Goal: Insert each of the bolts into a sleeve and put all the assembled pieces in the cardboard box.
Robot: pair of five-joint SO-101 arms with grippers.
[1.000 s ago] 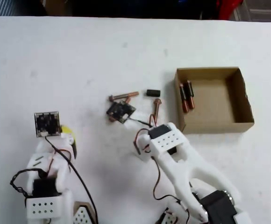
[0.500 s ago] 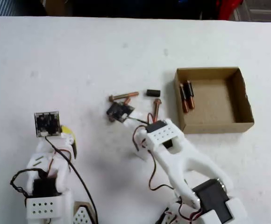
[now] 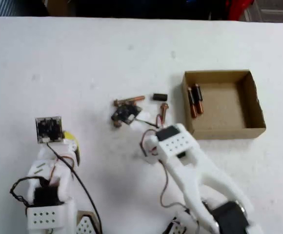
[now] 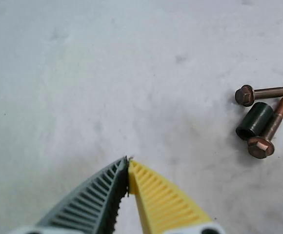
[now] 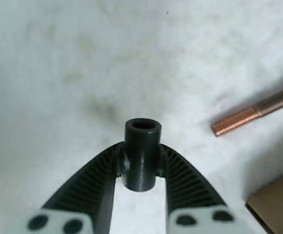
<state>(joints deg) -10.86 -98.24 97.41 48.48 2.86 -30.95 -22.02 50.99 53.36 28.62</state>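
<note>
One black sleeve (image 5: 142, 141) is pinched between the two dark fingers of the right end effector (image 5: 141, 148). It is held upright across the fingers, with its open bore facing up, above the white desk (image 3: 83, 58). A threaded bolt end (image 5: 236, 121) lies on the desk near this sleeve but apart from it; which bolt it belongs to cannot be told.

Near the middle of the desk, a copper-coloured bolt (image 3: 129, 101) lies roughly parallel to the far edge. A second bolt (image 3: 163, 113) lies nearly square to it, its flanged head toward the far edge. A loose sleeve (image 3: 160, 97) rests on its side just beside that head, between the two bolts. In the left wrist view this sleeve lies close alongside the second bolt's shank; whether they touch is unclear.

Toward the right edge of the desk stands the open cardboard box (image 3: 227, 131). Two assembled pieces (image 3: 195, 101), bolts with dark sleeves on them, lie side by side against its inner wall on the side nearest the loose bolts.

The left end effector (image 4: 128, 170) is well apart from the bolts, nearer the left and near edges. Its grey and yellow fingers are pressed together at the tips with nothing between them.
</note>
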